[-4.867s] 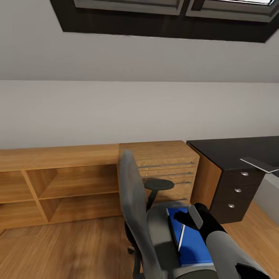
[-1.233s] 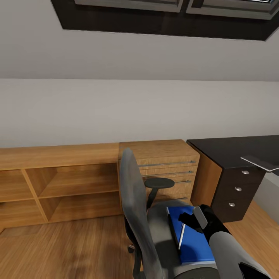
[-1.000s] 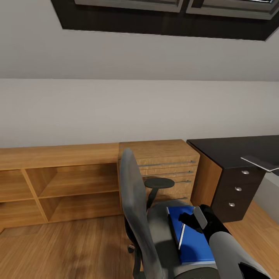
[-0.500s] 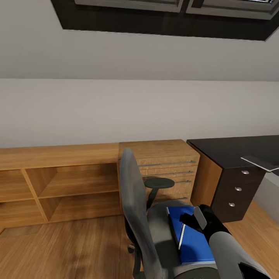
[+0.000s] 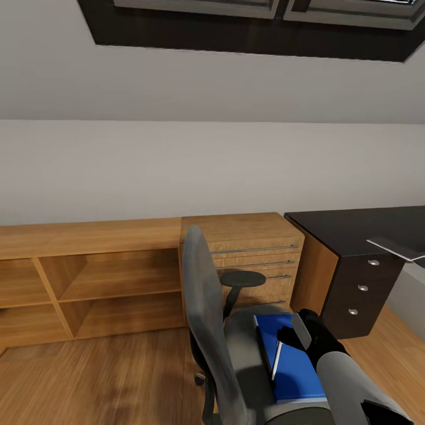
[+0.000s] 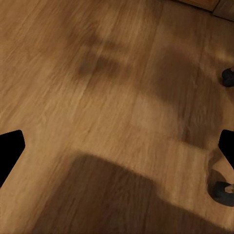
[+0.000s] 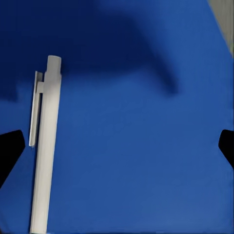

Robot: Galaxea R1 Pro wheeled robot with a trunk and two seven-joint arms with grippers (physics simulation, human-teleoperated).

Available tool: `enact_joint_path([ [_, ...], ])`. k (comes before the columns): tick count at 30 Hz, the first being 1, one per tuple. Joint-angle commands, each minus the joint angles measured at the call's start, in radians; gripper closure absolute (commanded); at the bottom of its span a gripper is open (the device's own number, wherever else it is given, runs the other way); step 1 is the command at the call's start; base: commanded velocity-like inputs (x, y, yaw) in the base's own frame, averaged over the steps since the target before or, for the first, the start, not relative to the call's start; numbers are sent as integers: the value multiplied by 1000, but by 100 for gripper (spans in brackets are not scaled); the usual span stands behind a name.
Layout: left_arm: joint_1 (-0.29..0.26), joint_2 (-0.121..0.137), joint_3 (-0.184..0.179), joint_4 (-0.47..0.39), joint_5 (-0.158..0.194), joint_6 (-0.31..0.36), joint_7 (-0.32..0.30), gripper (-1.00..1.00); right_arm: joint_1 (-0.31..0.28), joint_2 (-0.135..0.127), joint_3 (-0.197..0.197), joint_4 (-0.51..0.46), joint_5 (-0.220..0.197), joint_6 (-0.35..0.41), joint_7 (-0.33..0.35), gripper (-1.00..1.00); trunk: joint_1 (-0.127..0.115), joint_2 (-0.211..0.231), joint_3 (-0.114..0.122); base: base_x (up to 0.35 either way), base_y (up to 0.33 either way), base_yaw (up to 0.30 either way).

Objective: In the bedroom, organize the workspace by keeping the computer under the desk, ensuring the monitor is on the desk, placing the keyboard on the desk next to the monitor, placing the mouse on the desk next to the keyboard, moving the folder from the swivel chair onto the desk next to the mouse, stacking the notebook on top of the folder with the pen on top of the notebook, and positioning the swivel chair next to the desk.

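Folder [image 5: 292, 366] on swivel chair [image 5: 227, 348]; pen [image 7: 45, 146] atop; wooden shelving [image 5: 88, 277] behind.

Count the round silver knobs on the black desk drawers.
3, one per drawer front on the desk: top knob, middle knob, bottom knob. The desk runs out of frame, so more may be hidden.

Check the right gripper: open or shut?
Open. The right gripper hovers above the folder, fingertips wide apart, gripping nothing.

White pen [image 7: 45, 146] lying flat on blue folder [image 7: 141, 146] — fingers [image 7: 9, 148] spread wide
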Motion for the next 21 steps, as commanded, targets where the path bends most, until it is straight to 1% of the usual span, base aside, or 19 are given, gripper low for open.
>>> enact_joint_path([
  [1,-1,1,-8,1,11,-2,-5,-100,-1,1,-1,-2,-11,5,-20,-100,0,0,-1,0,0,0],
  [4,-1,2,-8,1,11,-2,-4,-100,-7,2,4,-3,-12,18,-44,-100,0,0,-1,0,0,0],
  [8,-1,3,-6,1,11,-2,-4,-100,-25,4,8,-4,-12,33,-60,-100,0,0,-1,0,0,0],
  [12,-1,3,-6,1,11,-2,-4,-100,-46,6,9,-4,-12,55,-66,-100,0,0,-1,0,0,0],
  [21,-1,3,-5,1,11,-2,-5,-100,-86,16,11,-6,-13,133,-69,-100,0,0,-1,0,0,0],
])
